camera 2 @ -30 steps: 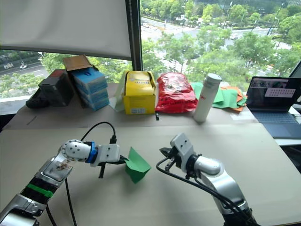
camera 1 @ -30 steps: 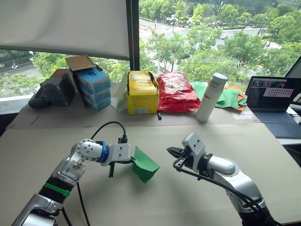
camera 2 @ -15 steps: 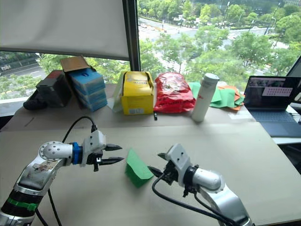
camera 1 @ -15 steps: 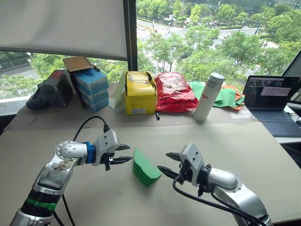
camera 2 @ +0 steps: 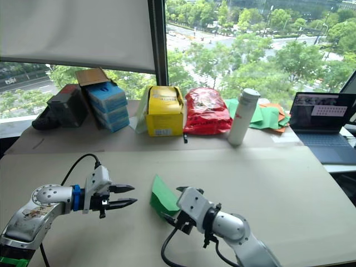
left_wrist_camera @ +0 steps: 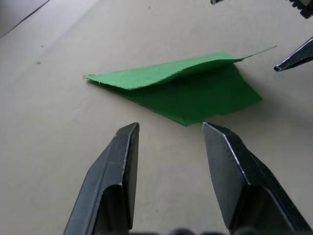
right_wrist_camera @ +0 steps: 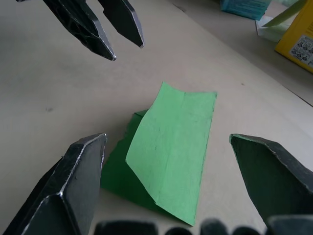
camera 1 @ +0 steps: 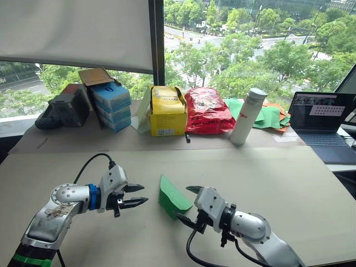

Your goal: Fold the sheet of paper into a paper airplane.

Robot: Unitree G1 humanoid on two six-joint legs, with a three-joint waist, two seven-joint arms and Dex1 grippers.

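The bright green sheet of paper [camera 1: 173,196] lies loose on the table, folded into a pointed wedge like a paper airplane, with one flap standing up [right_wrist_camera: 171,142]. My left gripper [camera 1: 142,195] hovers to its left, open, its fingers [left_wrist_camera: 122,166] pointing at the paper [left_wrist_camera: 186,88] from a short gap away. On the paper's right, my right gripper [camera 1: 183,202] is open wide. Its fingers [right_wrist_camera: 73,181] straddle the paper's near end without touching it.
Along the back edge stand blue boxes [camera 1: 111,104], a yellow box [camera 1: 168,109], a red bag [camera 1: 208,109] and a white bottle [camera 1: 248,115]. A heap of green and orange sheets [camera 1: 272,115] lies behind it. A laptop [camera 1: 325,119] sits at the far right.
My left gripper opened, let go of the paper and drew back left. The paper now rests on the table. My right gripper opened wide and moved in toward the paper.
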